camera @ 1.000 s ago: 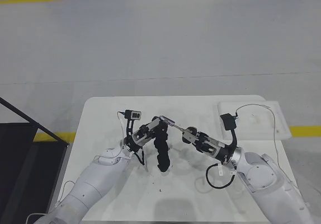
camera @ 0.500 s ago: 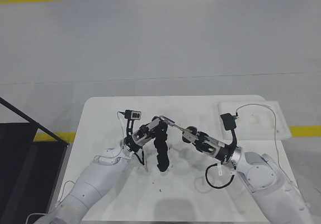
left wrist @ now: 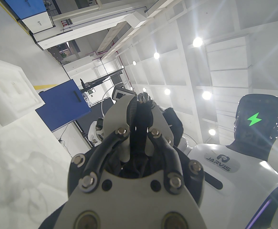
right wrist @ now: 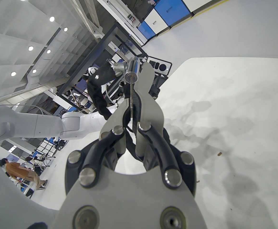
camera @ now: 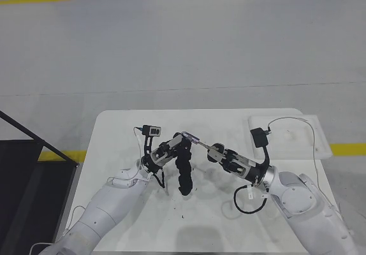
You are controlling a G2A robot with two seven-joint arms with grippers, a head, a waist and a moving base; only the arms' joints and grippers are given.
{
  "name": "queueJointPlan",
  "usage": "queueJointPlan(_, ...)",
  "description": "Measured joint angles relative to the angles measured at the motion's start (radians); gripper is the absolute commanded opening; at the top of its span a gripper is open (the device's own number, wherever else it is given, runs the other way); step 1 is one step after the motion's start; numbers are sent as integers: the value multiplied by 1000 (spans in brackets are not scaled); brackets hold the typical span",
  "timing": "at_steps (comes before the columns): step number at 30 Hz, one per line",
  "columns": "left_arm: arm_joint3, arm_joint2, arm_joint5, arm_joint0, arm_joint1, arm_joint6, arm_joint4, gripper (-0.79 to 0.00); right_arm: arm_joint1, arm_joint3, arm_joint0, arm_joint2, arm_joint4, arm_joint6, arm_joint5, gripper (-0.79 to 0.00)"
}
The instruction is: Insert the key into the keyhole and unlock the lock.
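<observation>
- Right gripper (right wrist: 136, 96) is pinching the key (right wrist: 131, 91) between closed fingers. The blade tip is meeting the keyhole (right wrist: 131, 79), held above the table (camera: 119, 127); depth is unclear.
- Left gripper (left wrist: 139, 110) is clamping shut on the lock (right wrist: 129, 69) at its black end.
- Judging: the key is looking thin, stiff, light and probably slick, so gripping near its head is best for twisting. The black cable (camera: 184, 175) is hanging limp, so the barrel is needing bracing.
- Counting: one key, one lock, one cable.
</observation>
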Motion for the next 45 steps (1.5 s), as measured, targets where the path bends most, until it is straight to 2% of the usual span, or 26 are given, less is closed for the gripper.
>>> queueJointPlan(26,0,0,0,0,0,0,0,-785,-4,15,18,-6,7,31,8,-785)
queueJointPlan(45,0,0,0,0,0,0,0,-785,1,37,52,13,49,103,-12,-785)
